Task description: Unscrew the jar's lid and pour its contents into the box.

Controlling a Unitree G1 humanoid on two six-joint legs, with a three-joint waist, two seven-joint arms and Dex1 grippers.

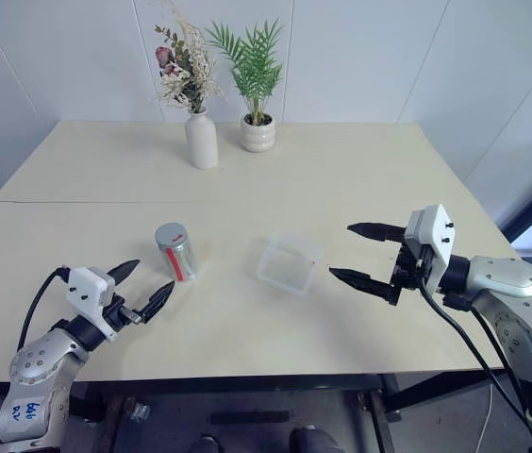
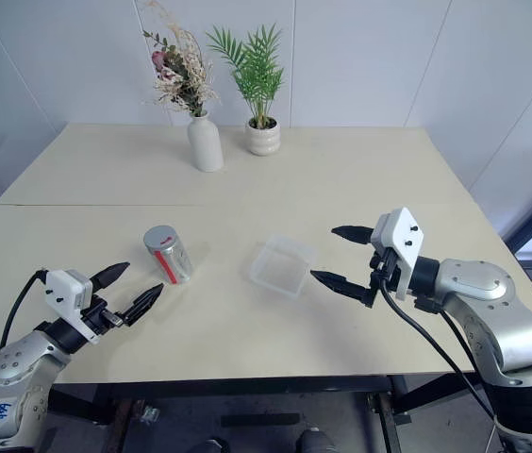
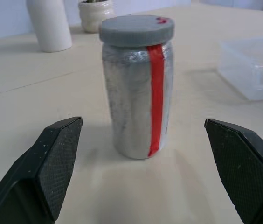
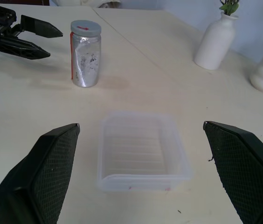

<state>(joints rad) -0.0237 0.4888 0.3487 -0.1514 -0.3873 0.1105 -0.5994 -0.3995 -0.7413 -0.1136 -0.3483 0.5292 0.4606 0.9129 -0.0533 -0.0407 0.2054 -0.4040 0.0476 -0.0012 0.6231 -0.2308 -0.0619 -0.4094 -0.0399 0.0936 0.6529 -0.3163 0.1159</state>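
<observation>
Jar (image 1: 176, 251) stands upright on the worktop (image 1: 341, 170), lid (image 3: 136, 30) on, box (image 1: 288, 265) near it. Left hand (image 1: 140, 290) is spread wide just short of the jar; right hand (image 1: 368, 255) spread beside the box, nothing held. Jar likely light, stiff, slick; best gripped mid-body, the lid by its rim.

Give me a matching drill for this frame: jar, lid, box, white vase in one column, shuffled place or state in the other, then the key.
Things:
1. jar
2. lid
3. box
4. white vase

Places or states:
A. at the table's far side, beside the plant pot
B. upright, just ahead of the open left end effector
C. on the jar, not yet removed
D. clear, in front of the open right end effector

Pairs: 1-B, 2-C, 3-D, 4-A
</observation>
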